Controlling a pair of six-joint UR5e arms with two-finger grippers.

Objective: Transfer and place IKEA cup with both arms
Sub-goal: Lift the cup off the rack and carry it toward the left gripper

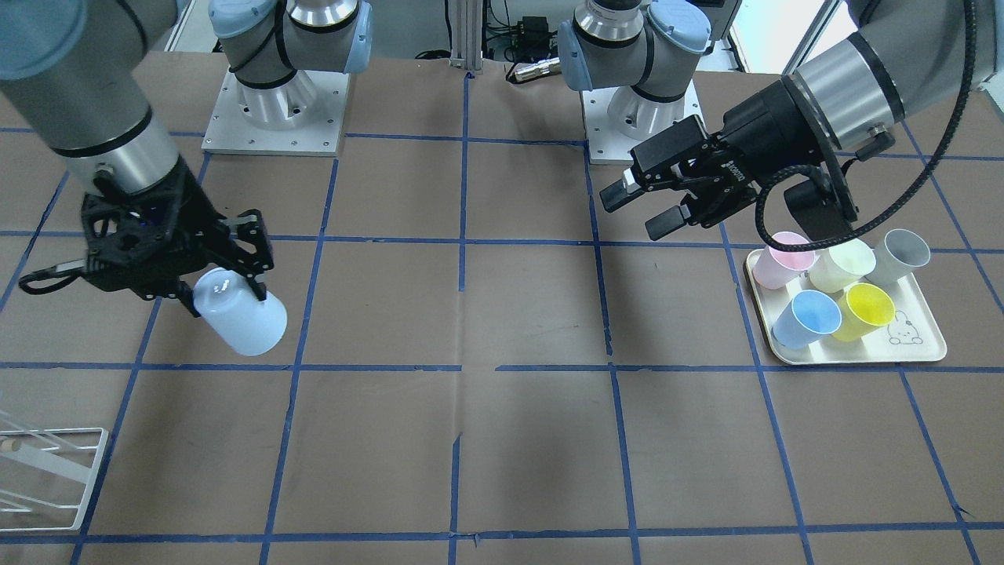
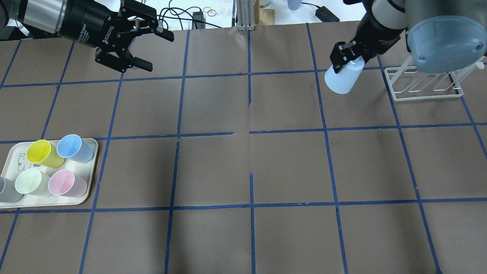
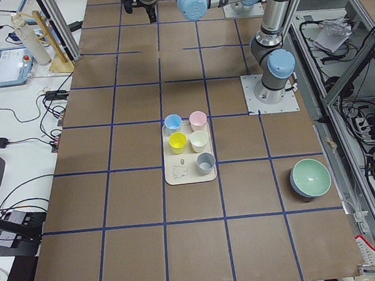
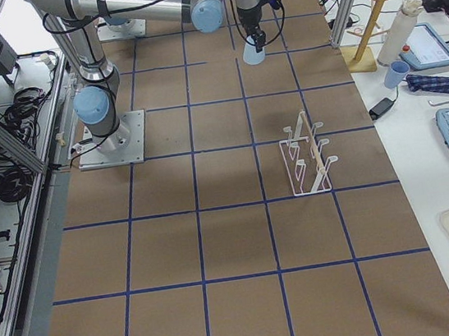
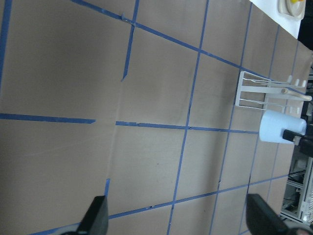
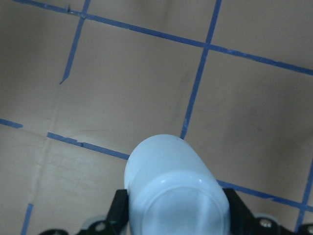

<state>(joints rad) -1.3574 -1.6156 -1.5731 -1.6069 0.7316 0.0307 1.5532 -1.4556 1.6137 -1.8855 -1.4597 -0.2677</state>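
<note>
On the robot's left, a cream tray [image 2: 76,201] carries five upright cups: yellow [image 2: 43,153], sky-blue [image 2: 74,147], pale green [image 2: 30,182], pink [image 2: 66,183] and grey [image 2: 5,190]. Farther across the brown table [image 2: 251,163], gridded in blue tape, the right gripper [image 2: 347,62] pinches the IKEA cup [image 2: 341,80] near its closed base. The pale tumbler tilts, mouth angled down and away, just beside a white wire rack [image 2: 428,97]. At the far left, the left gripper [image 2: 156,53] hangs with its fingers spread wide, well apart from the cup.
</note>
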